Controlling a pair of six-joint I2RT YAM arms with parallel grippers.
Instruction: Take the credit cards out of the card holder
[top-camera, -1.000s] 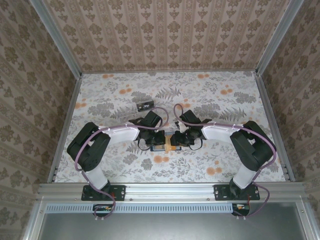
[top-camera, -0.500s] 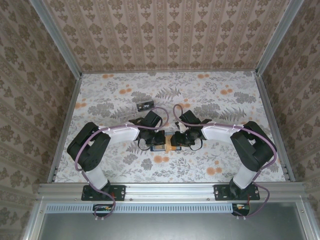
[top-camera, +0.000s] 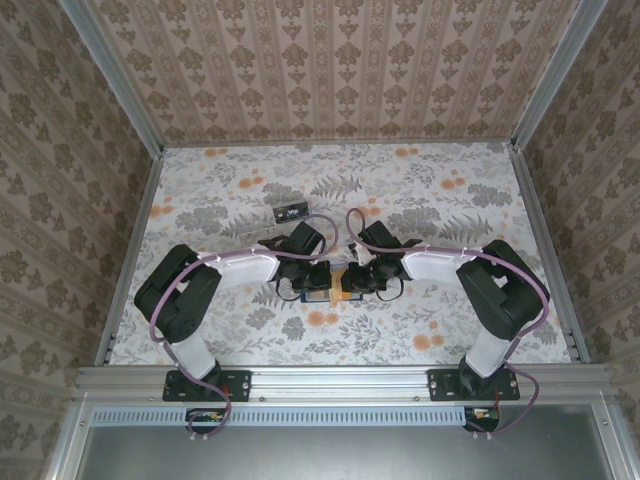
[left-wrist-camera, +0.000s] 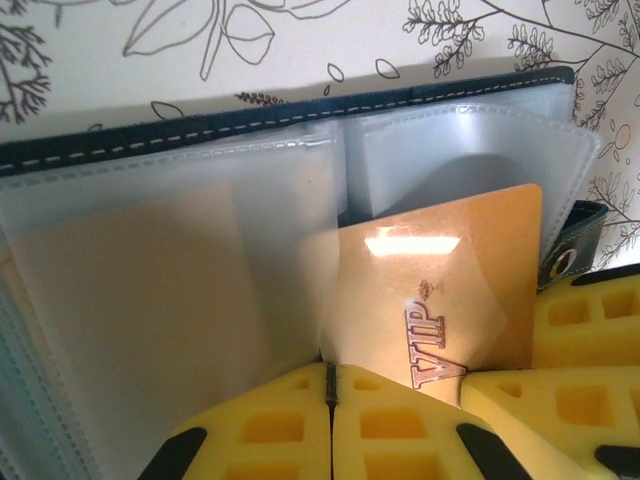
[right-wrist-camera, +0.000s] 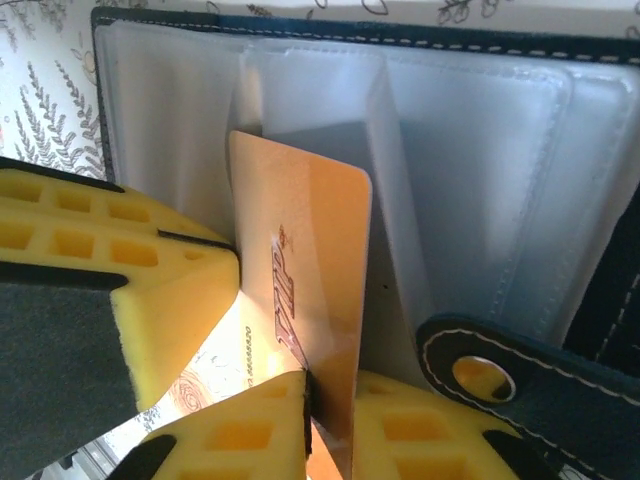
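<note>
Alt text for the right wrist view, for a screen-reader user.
The right gripper is closing on an orange card between its yellow pads, the card standing partly out of a frosted sleeve of the open navy card holder. The holder's snap tab lies at lower right.

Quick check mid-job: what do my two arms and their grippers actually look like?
The left arm and right arm have white links between bulky black joints, a lilac cable looping along each. The left gripper and right gripper have black fingers faced with yellow foam pads moulded in square pockets.
</note>
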